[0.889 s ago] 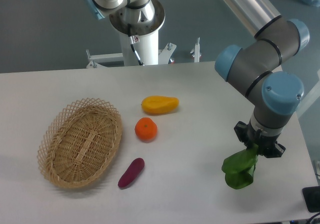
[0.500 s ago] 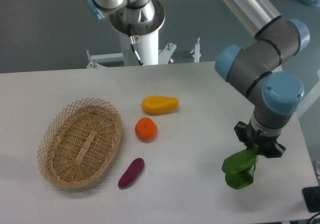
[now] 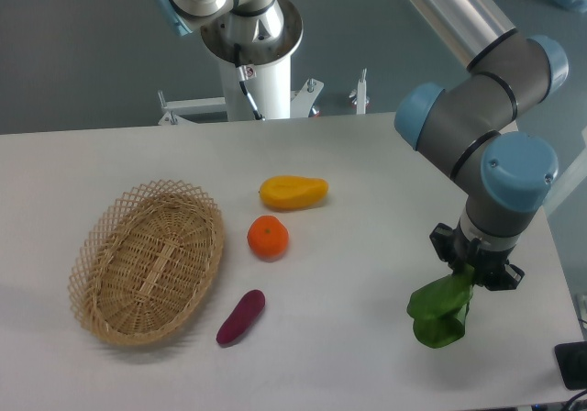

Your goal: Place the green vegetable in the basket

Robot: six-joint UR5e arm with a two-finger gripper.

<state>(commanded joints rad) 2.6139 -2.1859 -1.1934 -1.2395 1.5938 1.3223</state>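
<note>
The green vegetable (image 3: 438, 314), a small bok choy with floppy dark green leaves, hangs at the right side of the table. My gripper (image 3: 473, 274) is just above it, pointing down, shut on its upper end. The leaves droop below the fingers and hang in the air, well clear of the table. The oval tan wicker basket (image 3: 147, 261) lies at the left, far from the gripper, with nothing in it.
An orange (image 3: 268, 237) sits mid-table, a yellow-orange fruit (image 3: 293, 192) behind it, and a purple sweet potato (image 3: 240, 316) right of the basket. The table's right edge runs close to the gripper. A dark object (image 3: 573, 365) sits at the lower right corner.
</note>
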